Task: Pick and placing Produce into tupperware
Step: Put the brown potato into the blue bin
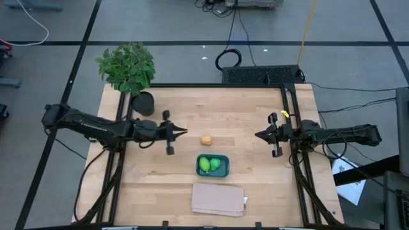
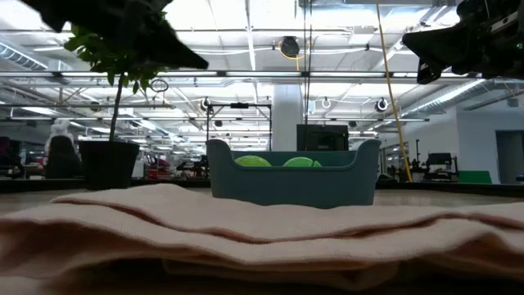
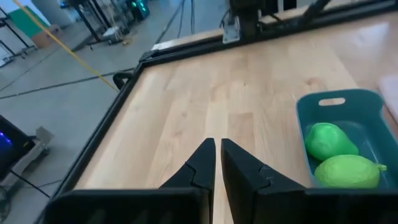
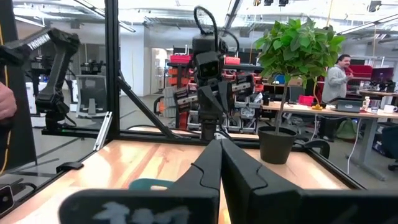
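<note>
In the high view the teal tupperware (image 1: 212,165) sits on the wooden table, just beyond the beige cloth. Two green fruits (image 1: 209,165) lie inside it. The left wrist view shows them too (image 3: 339,158), and their tops peek over the tupperware's wall (image 2: 295,182) in the low view. The orange-tan fruit (image 1: 206,140) rests on the bare table beyond the tupperware. It lies between my left gripper (image 1: 185,132) and my right gripper (image 1: 257,135). Both grippers are shut and hover clear of everything, as the wrist views show for the left (image 3: 217,158) and the right (image 4: 219,155).
A potted plant (image 1: 131,70) stands at the table's far left corner. The folded beige cloth (image 1: 218,199) lies near the near edge and fills the low view's foreground (image 2: 262,229). Bare wood lies between the two grippers and around the orange-tan fruit. A person (image 4: 339,74) shows in the room beyond the table.
</note>
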Robot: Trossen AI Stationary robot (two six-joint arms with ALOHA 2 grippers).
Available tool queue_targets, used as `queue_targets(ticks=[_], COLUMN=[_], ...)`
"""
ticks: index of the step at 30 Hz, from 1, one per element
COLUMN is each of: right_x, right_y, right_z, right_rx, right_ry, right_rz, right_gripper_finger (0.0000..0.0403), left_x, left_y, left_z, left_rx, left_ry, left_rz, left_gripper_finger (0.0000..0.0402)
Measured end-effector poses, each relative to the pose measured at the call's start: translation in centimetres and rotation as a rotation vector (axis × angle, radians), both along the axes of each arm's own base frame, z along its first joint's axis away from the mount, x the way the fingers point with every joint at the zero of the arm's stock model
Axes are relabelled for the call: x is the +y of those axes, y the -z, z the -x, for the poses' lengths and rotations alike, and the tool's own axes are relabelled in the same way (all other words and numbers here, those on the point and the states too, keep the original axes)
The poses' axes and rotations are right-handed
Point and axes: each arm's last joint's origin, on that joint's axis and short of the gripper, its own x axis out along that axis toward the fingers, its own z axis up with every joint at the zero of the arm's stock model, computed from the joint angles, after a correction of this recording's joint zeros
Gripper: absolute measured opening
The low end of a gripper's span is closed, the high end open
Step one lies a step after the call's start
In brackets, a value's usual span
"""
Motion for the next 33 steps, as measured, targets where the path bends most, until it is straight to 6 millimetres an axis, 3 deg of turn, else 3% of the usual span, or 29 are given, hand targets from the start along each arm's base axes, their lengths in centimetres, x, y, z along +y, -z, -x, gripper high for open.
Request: queue_targets(ticks=[7, 14, 18, 28, 33], right_x=[0.0, 0.0, 0.0, 0.0, 0.0], right_y=[0.0, 0.1, 0.1, 0.4, 0.4], right_z=[0.0, 0.0, 0.0, -0.1, -0.1], right_rx=[0.002, 0.009, 0.012, 0.040, 0.039], right_ry=[0.000, -0.001, -0.001, -0.001, 0.000], right_rz=[-0.001, -0.003, -0.003, -0.003, -0.003], right_gripper_finger=[0.0000, 0.0000, 0.0000, 0.0000, 0.0000], left_x=[0.9, 3.6, 4.8, 6.5, 7.0], left_y=[-2.3, -2.1, -1.5, -0.3, -0.1], left_z=[-3.2, -5.4, -6.2, -8.1, -9.4], left_rx=[0.105, 0.194, 0.227, 0.302, 0.327], left_ry=[0.034, 0.097, 0.136, 0.256, 0.263], left_rz=[0.035, 0.161, 0.203, 0.283, 0.290], left_gripper_finger=[0.0031, 0.0046, 0.0098, 0.0271, 0.0327])
